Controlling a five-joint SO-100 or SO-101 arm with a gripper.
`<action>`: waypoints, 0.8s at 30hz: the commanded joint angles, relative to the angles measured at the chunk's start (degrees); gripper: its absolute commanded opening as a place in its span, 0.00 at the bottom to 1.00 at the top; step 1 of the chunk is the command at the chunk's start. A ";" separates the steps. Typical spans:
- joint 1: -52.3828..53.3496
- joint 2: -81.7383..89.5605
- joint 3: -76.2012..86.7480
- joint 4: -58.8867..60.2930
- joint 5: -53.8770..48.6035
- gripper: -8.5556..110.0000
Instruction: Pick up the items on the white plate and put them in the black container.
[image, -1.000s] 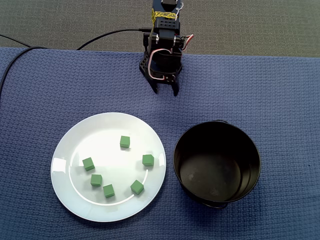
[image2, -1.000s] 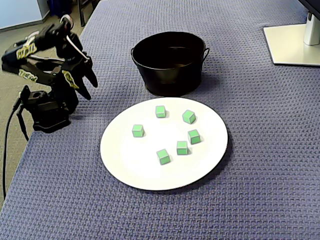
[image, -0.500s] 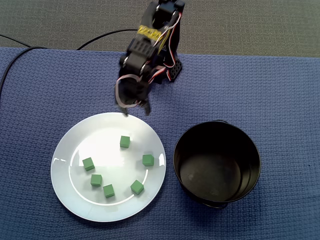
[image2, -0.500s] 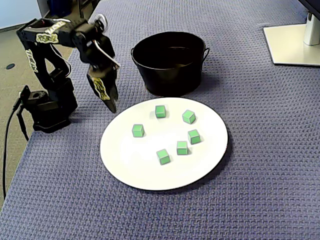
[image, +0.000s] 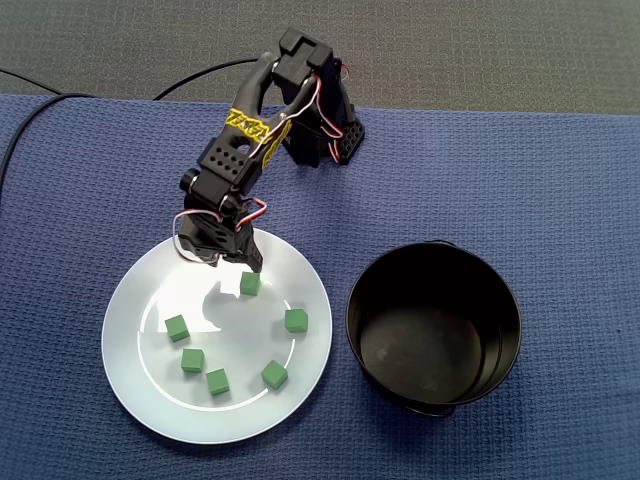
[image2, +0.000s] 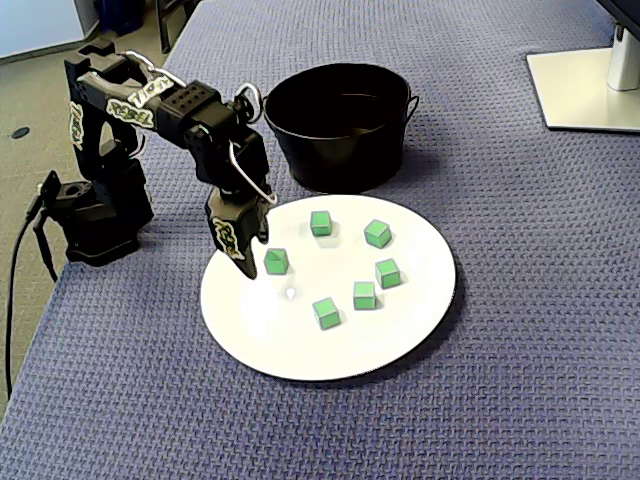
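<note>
Cubes first, in a fixed view from high up: six green cubes (image: 192, 360) on the white plate (image: 135, 395), low on the left side. Black container (image: 380, 290) just beside the plate, on its right. Black arm (image: 250, 140) with yellow tape, reaching from the top edge down over the plate's upper part. Jaws spread a little, pointing down, pinching nothing. Nearest cube (image: 250, 284) just below the jaws, very close; touching or not, hard to tell. Other five cubes lower on the plate, well apart from the jaws. Blue cloth (image: 560, 180) over the tabletop, under everything. Thin black cable (image: 200, 72) behind the arm, off to the left.

Next, in a fixed view from the side: arm (image2: 150, 95) on the left, bent over like a hook. Jaws low over the plate's (image2: 400, 340) left edge, tips close to the white. Nearest cube (image2: 276, 261) just to the right of the jaws, not between them. Five more cubes spread over the middle and right of the plate. Container (image2: 340, 150) behind the plate, upright, near its far rim. White stand (image2: 585, 85) in the top right corner, on the same blue cloth (image2: 520, 400).
</note>
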 joint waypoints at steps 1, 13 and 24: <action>-0.97 -1.14 -3.08 -0.18 1.67 0.26; -4.48 -2.02 -1.41 -0.18 3.69 0.27; -6.06 -1.93 -0.18 -4.13 10.55 0.27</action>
